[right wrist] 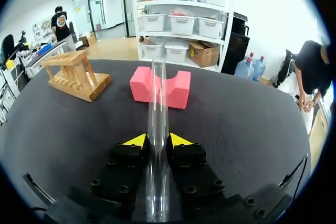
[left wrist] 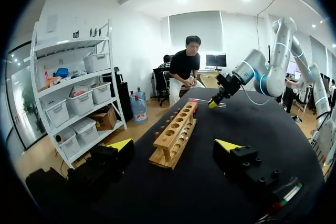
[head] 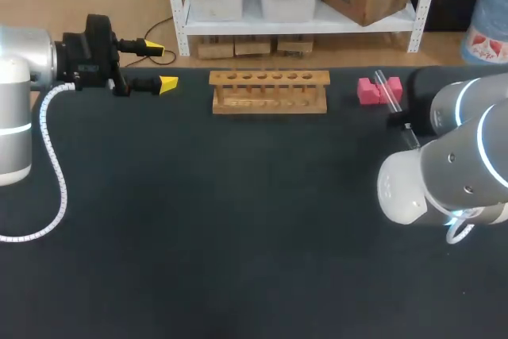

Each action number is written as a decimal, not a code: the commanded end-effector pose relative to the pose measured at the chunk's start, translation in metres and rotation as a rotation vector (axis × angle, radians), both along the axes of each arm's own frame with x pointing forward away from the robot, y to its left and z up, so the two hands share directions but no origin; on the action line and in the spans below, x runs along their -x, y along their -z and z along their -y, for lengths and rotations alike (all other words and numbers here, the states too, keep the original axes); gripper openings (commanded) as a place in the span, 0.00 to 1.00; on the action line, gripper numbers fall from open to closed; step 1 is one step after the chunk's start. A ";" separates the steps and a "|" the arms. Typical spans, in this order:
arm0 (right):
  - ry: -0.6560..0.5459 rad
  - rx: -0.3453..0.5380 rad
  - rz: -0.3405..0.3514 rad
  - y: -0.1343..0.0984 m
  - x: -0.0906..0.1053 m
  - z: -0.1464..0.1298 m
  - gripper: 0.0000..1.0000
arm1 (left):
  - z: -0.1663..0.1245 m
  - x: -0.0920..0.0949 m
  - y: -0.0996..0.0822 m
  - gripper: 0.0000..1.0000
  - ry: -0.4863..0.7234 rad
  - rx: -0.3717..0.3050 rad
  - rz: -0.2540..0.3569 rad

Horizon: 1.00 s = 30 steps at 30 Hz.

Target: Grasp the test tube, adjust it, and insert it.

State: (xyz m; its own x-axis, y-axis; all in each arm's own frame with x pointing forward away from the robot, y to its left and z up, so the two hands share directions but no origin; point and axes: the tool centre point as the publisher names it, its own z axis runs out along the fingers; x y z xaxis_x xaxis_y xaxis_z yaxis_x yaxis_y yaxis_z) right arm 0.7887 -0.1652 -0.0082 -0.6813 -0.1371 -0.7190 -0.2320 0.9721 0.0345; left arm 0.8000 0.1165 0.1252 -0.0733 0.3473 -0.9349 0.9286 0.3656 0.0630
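Note:
A clear test tube runs between my right gripper's yellow fingertips, which press on it from both sides. Its far end lies over the notch of a pink foam block. In the head view the test tube crosses the pink foam block at the back right, and my right gripper's black fingers show at the tube. A wooden rack with a row of holes stands at the back middle. At the back left my left gripper is open and holds nothing, with the rack ahead of it.
The black table runs wide in front of the rack. My right arm's white and grey body hangs over the table's right side. In the left wrist view, my right gripper shows beyond the rack's far end.

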 end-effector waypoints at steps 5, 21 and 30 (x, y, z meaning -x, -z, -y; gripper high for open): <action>0.061 0.018 0.026 -0.036 0.021 -0.013 0.00 | -0.001 0.001 0.002 1.00 -0.002 0.005 0.007; 0.069 0.025 0.058 -0.083 0.049 -0.079 0.00 | -0.001 0.001 0.002 1.00 -0.002 0.005 0.007; 0.004 -0.004 0.079 -0.091 0.041 -0.122 0.00 | -0.001 0.001 0.002 1.00 -0.002 0.005 0.007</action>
State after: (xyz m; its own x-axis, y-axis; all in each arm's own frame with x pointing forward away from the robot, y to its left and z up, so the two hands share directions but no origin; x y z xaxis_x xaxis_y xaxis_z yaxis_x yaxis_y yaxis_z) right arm 0.7429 -0.0518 0.0846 -0.6213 -0.1340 -0.7720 -0.2438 0.9694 0.0280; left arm 0.8000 0.1165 0.1252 -0.0733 0.3473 -0.9349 0.9286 0.3656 0.0630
